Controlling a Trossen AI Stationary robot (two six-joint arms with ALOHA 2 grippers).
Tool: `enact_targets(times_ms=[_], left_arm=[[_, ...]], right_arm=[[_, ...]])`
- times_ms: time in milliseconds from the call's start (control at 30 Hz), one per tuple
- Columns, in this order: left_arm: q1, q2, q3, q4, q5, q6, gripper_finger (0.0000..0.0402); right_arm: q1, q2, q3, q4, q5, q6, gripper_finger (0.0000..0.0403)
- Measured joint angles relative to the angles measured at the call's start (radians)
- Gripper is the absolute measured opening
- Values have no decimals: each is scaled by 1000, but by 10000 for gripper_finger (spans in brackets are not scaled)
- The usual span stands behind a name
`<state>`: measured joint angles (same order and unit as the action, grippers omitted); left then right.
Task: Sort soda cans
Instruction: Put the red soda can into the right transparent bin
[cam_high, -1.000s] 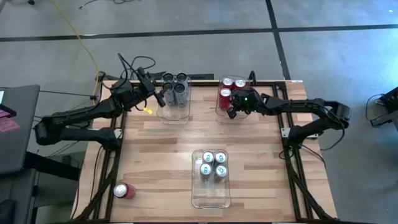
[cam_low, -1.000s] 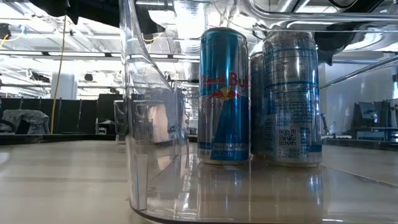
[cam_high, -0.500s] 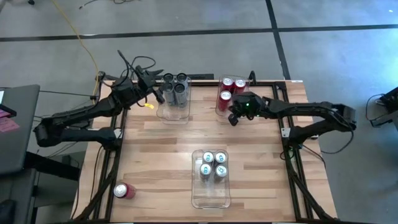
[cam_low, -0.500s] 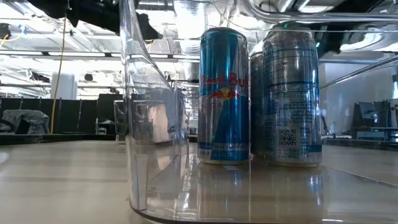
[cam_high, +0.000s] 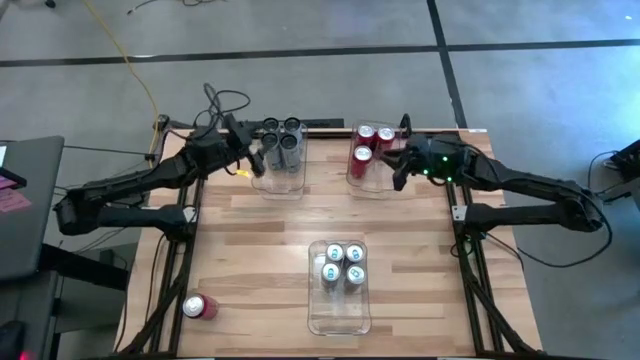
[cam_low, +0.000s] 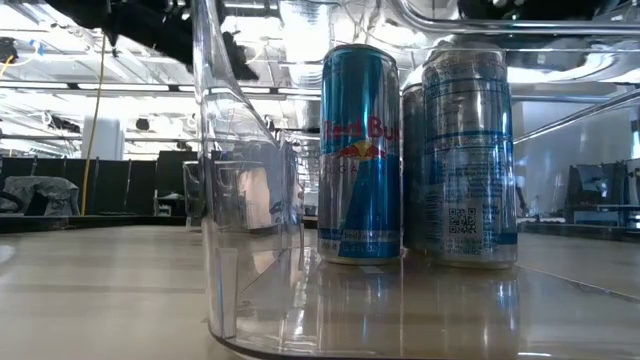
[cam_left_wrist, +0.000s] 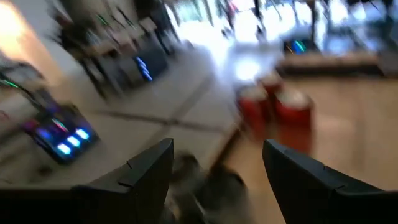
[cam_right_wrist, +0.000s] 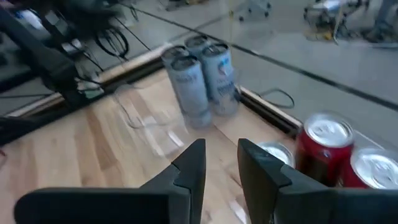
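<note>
Four grey cans (cam_high: 281, 140) stand in the far-left clear bin, also in the right wrist view (cam_right_wrist: 199, 74). Red cans (cam_high: 368, 143) stand in the far-right bin (cam_right_wrist: 326, 146). Several silver-blue cans (cam_high: 341, 264) stand in the near centre bin (cam_low: 360, 150). One red can (cam_high: 198, 306) stands near the table's near-left corner. My left gripper (cam_high: 256, 157) hovers open just left of the grey cans (cam_left_wrist: 217, 174). My right gripper (cam_high: 398, 170) is open with a narrow gap (cam_right_wrist: 222, 168), empty, just right of the red cans.
The far-left bin (cam_high: 283, 183) and far-right bin (cam_high: 368, 183) have bare floor on their near halves. The centre bin (cam_high: 340, 315) is bare at its near end. Bare wooden table lies between the bins and along the left and right sides.
My right gripper has drawn back from above the red cans' bin toward the table's right edge, holding nothing. My left gripper has dipped slightly beside the grey cans. No can has moved.
</note>
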<state>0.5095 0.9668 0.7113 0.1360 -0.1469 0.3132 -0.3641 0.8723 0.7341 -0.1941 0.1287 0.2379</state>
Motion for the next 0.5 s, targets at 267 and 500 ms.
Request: enact_targets(times_ms=[267,500], left_arm=[[-104,-135,49,-539,34,-301,242],[-351,-269,107,-685,33,-484,242]], right_arm=[[67,5,-3,45,0,7,113],[113,73,-42,237,0,-34,113]])
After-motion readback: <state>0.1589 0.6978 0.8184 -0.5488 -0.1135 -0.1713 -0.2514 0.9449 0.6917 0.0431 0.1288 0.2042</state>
